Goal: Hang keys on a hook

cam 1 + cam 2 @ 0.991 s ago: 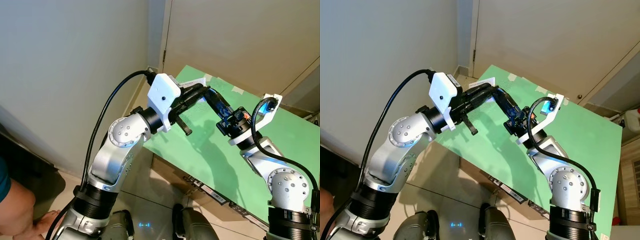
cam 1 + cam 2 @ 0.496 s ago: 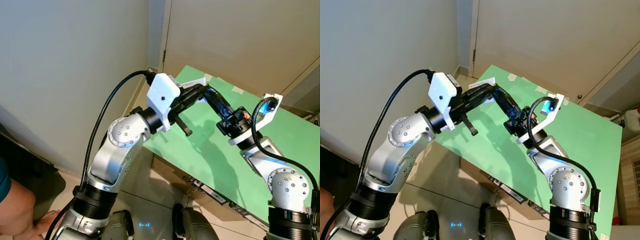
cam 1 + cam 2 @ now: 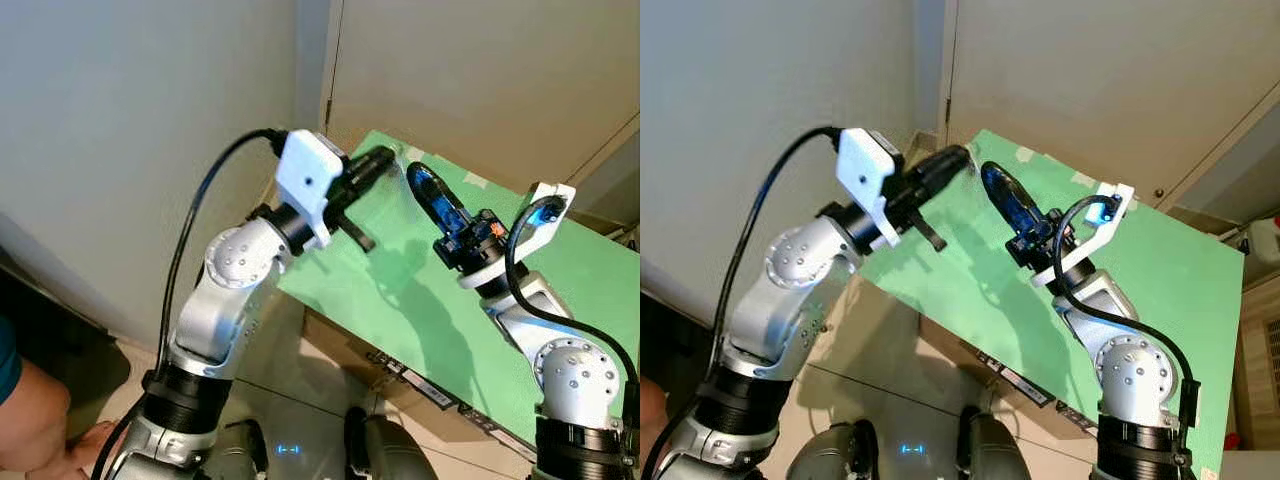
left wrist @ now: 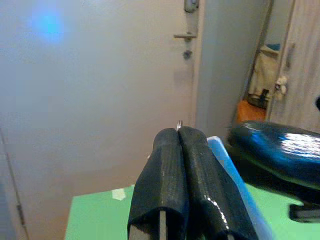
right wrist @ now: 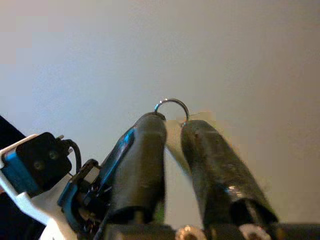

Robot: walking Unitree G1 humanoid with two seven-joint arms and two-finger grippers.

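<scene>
Above the far left corner of the green table [image 3: 430, 300], my left gripper [image 3: 385, 157] is raised and shut. In the left wrist view its fingers [image 4: 170, 165] press together, and a thin arc of a metal key ring [image 4: 178, 122] pokes out at their tips. A pale blue strip lies along one finger. My right gripper [image 3: 413, 172] points at the left one from the right, a short gap between their tips. In the right wrist view the right fingers [image 5: 215, 165] stand slightly apart. The key ring [image 5: 171, 100] shows face-on just past their tips.
A grey wall and a closed door with a lever handle [image 4: 185, 36] stand behind the table. A cardboard box [image 3: 400, 375] sits under the table's near edge. A person's leg [image 3: 25, 410] shows at the lower left on the floor.
My left arm has moved slightly to the left, pulling its gripper away from the right gripper's tips, which it touched before. The right arm has barely moved.
</scene>
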